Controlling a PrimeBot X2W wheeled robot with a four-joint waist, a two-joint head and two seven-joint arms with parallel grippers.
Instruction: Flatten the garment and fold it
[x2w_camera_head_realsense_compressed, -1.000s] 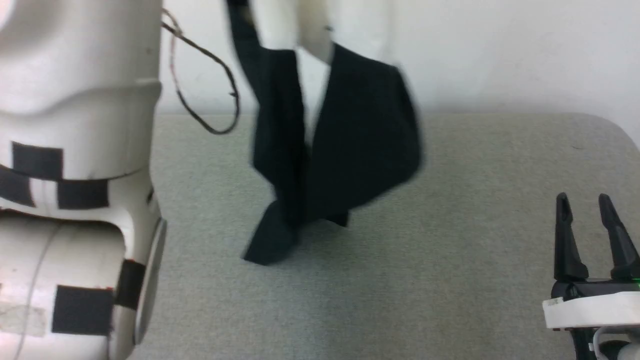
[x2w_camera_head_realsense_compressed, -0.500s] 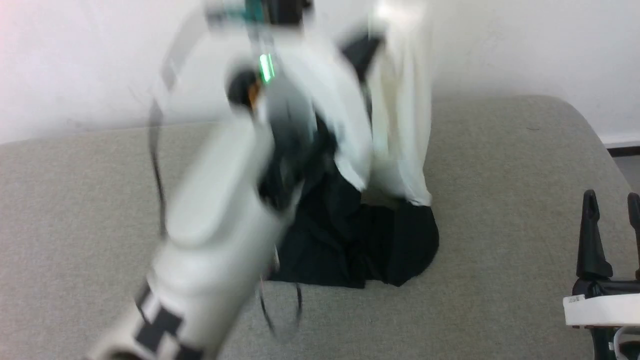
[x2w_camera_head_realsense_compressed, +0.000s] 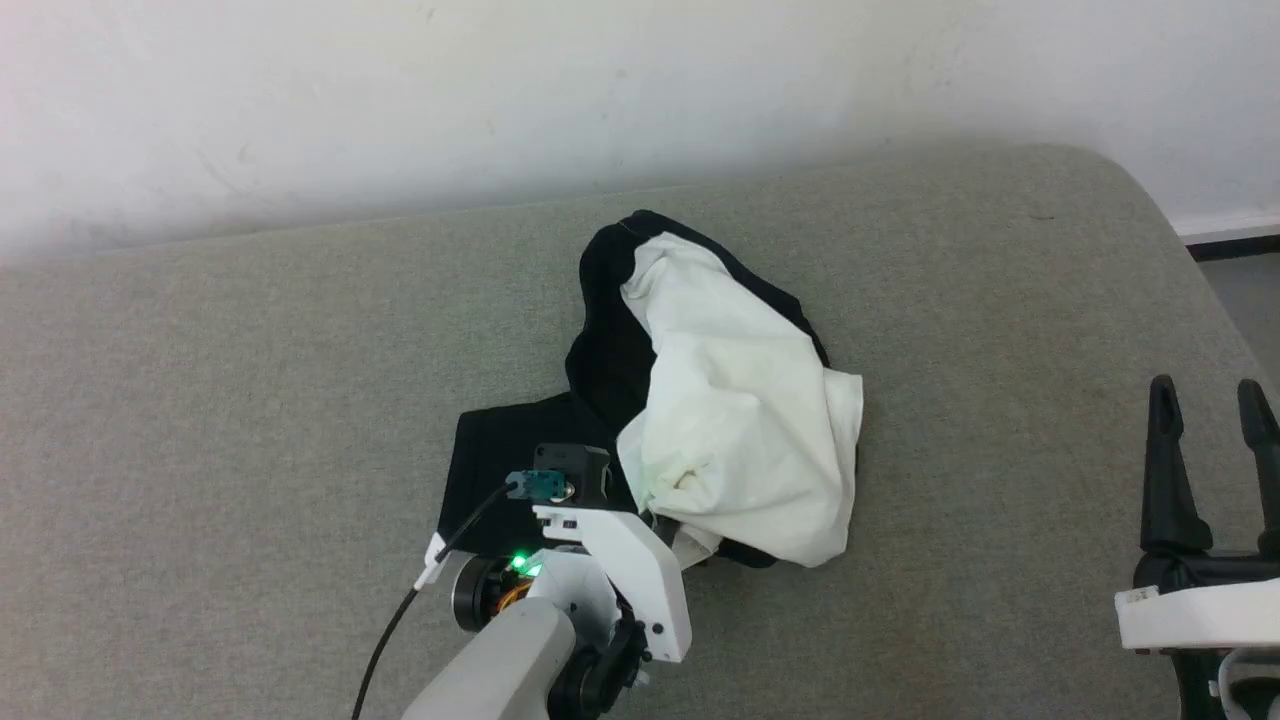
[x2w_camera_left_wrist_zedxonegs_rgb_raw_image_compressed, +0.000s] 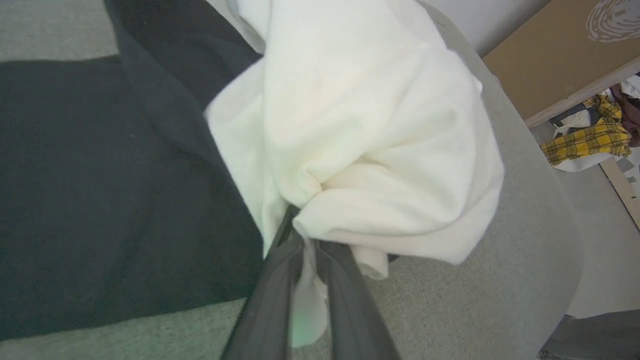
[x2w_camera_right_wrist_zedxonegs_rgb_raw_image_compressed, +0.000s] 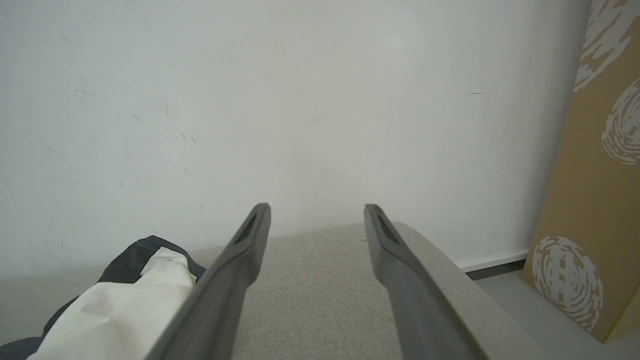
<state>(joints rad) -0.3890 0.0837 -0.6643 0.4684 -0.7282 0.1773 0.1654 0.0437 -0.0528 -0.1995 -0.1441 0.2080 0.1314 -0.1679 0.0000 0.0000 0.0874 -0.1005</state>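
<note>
Head: the garment (x2w_camera_head_realsense_compressed: 740, 420) sits in a crumpled heap mid-counter (x2w_camera_head_realsense_compressed: 250, 400), white body bunched on top, black parts under it and to the left. The left gripper (x2w_camera_head_realsense_compressed: 625, 515) is at the heap's near edge with its fingertips buried in cloth. The right gripper (x2w_camera_head_realsense_compressed: 1205, 400) is at the lower right, fingers spread, well apart from the garment.

Left wrist: the gripper (x2w_camera_left_wrist_zedxonegs_rgb_raw_image_compressed: 302, 240) is pinching a fold of white fabric; black cloth lies flat to the left. A pile of clothes (x2w_camera_left_wrist_zedxonegs_rgb_raw_image_compressed: 590, 140) sits on the floor beyond the counter edge.

Right wrist: the fingers are spread and empty over the counter, the garment (x2w_camera_right_wrist_zedxonegs_rgb_raw_image_compressed: 120, 300) is lower left, and a cardboard panel (x2w_camera_right_wrist_zedxonegs_rgb_raw_image_compressed: 600, 175) stands at the right.
</note>
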